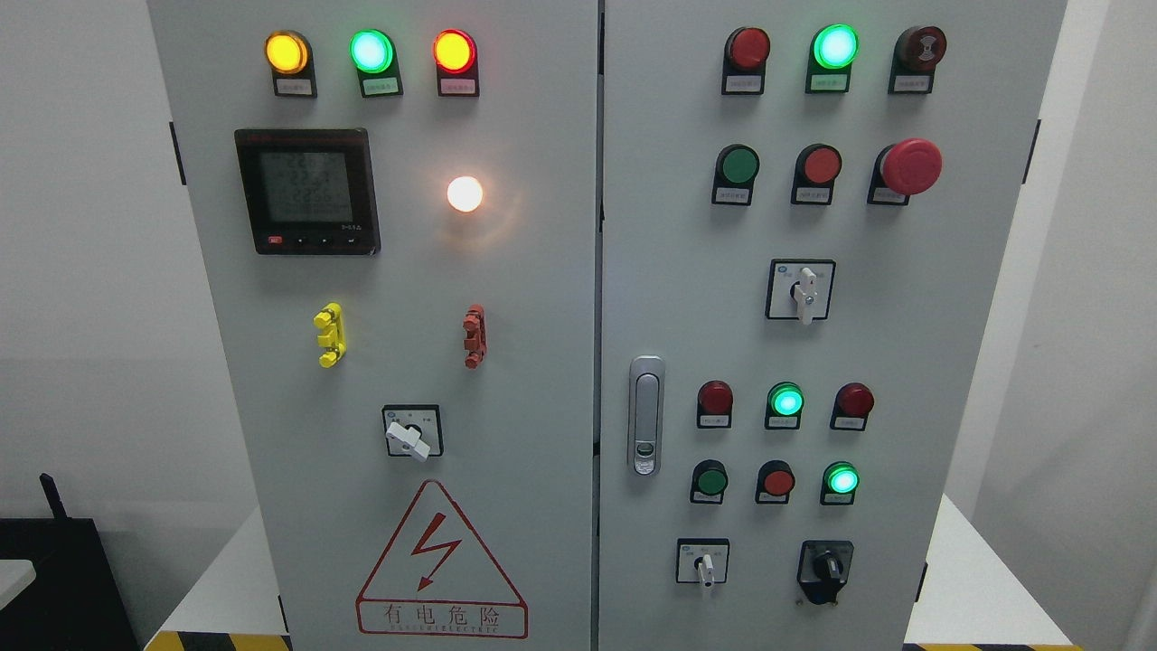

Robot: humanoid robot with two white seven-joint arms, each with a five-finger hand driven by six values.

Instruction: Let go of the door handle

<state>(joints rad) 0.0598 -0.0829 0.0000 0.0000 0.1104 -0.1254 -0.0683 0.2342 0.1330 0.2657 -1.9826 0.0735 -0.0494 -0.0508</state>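
A grey electrical cabinet fills the head view, with two doors shut along a centre seam [599, 325]. The silver door handle [645, 415] lies flush and upright on the right door [949, 362], just right of the seam, with nothing touching it. Neither of my hands nor any arm shows anywhere in the picture.
The left door [533, 380] carries lit indicator lamps, a digital meter [307, 191], yellow and red clips, a rotary switch and a red warning triangle [441, 565]. The right door holds lamps, push buttons, a red emergency stop [911, 166] and selector switches. A dark object [54, 579] stands at lower left.
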